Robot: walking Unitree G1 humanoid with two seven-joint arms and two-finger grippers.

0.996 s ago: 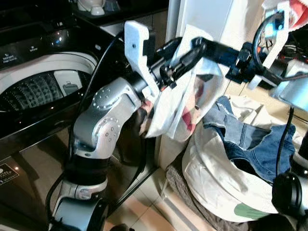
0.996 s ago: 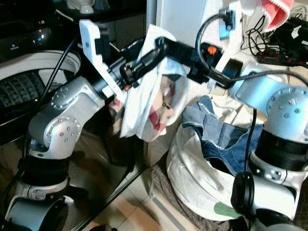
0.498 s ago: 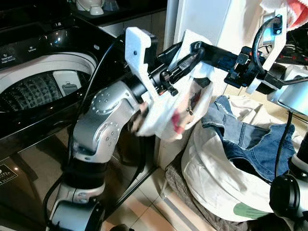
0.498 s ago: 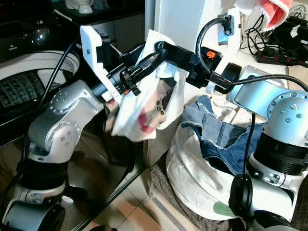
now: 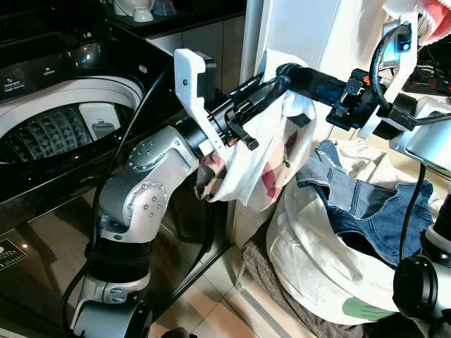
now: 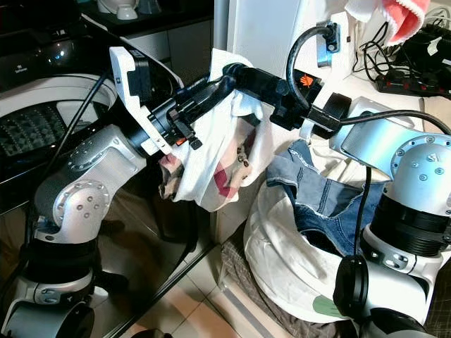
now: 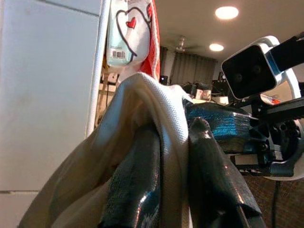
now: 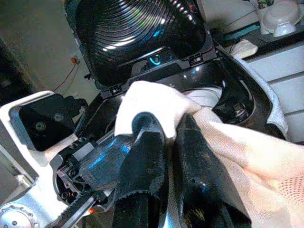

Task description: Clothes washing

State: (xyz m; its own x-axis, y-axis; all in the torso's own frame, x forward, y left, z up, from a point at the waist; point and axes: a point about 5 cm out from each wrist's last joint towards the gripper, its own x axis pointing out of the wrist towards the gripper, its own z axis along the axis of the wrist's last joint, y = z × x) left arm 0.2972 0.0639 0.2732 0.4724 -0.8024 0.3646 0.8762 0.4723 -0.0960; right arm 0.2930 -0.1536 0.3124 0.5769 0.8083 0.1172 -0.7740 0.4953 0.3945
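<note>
I'm holding a white patterned garment (image 5: 264, 158) in mid-air with both arms: the left gripper (image 5: 271, 83) (image 6: 218, 83) and right gripper are each clenching its top edge, fingers meeting there. It is hanging between the laundry bag (image 5: 317, 260) and the washing machine drum (image 5: 56, 130), which is lying open to my left, nearer the left arm.

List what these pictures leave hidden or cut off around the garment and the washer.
- White garment: its full shape is bunched between the left hand and right hand, so its kind is unclear.
- Washer drum: cut off by the eye view's left edge; its depth is hidden.
- Laundry bag: jeans cover what lies beneath.
- Washer panel text: too small to read.
</note>
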